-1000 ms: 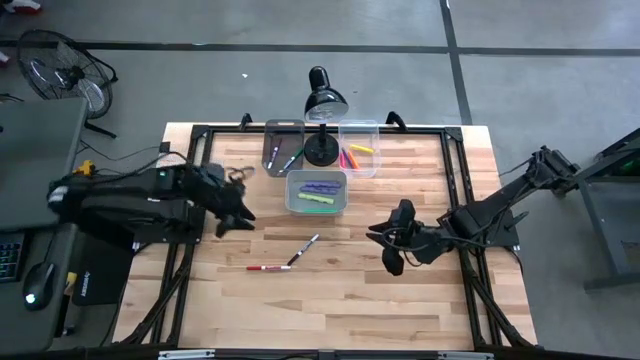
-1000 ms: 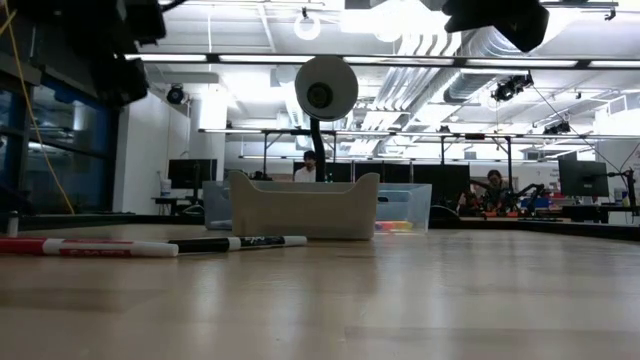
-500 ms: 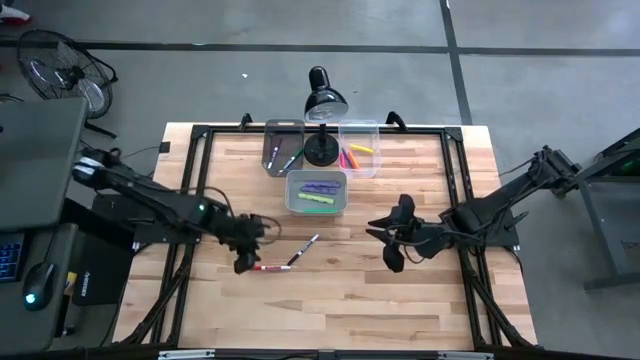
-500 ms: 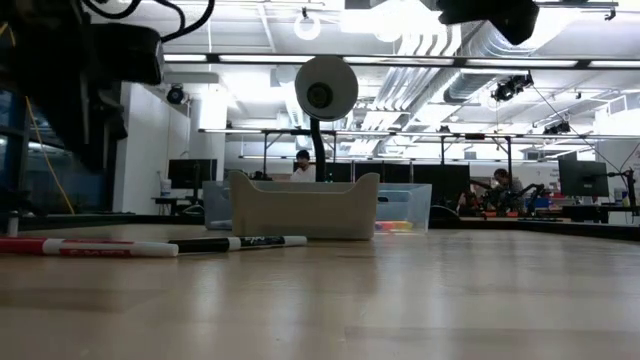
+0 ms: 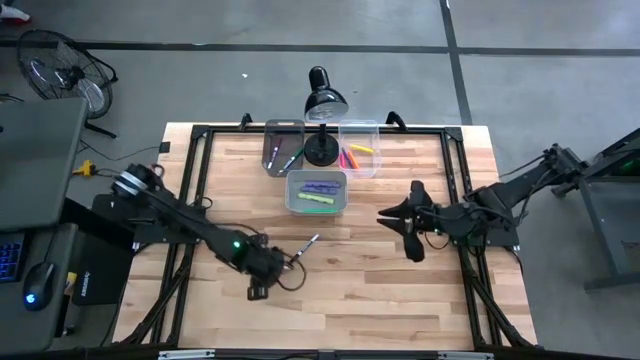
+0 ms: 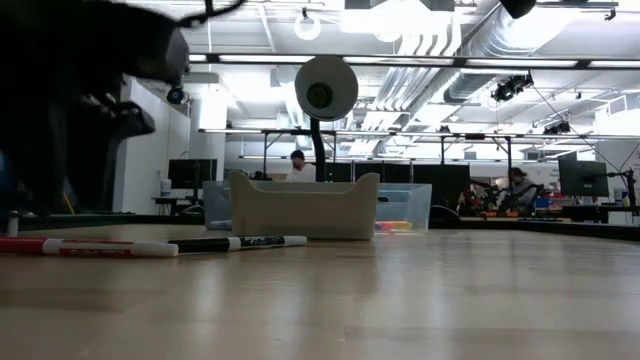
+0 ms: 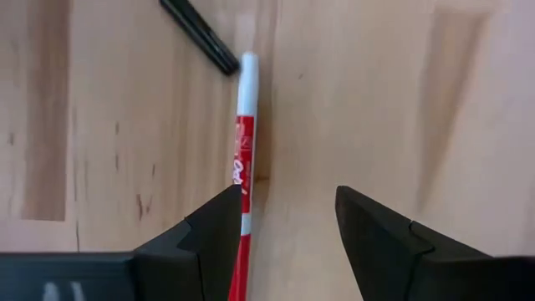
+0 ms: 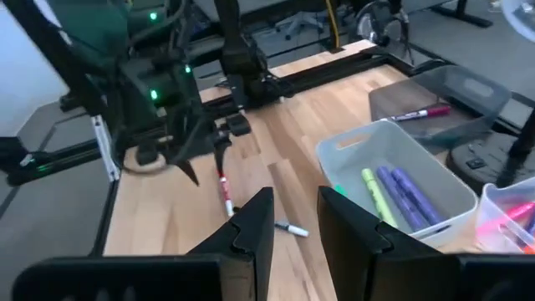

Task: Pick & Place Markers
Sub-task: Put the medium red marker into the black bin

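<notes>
Left claw point(image 5: 268, 281) hangs half open over the front-centre of the wooden desk point(image 5: 420, 310), its two dark fingers point(image 7: 219, 230) straddling the desk just beside a red-and-white marker point(image 7: 244, 159), which lies flat and ungrasped with one finger nearly touching it. A black-and-white marker point(image 5: 303, 249) lies just beyond the red one's tip, slanting toward the bins. Farther back, a clear centre bin point(image 5: 317, 207) holds purple and yellow-green markers point(image 8: 393, 191); behind it a grey bin point(image 5: 272, 128) holds more pens and a clear bin point(image 5: 372, 160) holds pink, orange and yellow ones, with a black desk lamp point(image 5: 324, 98) standing between the two. Right claw point(image 5: 409, 224) hovers over the desk's right side, well apart from the loose markers, fingers narrowly parted with nothing between them
</notes>
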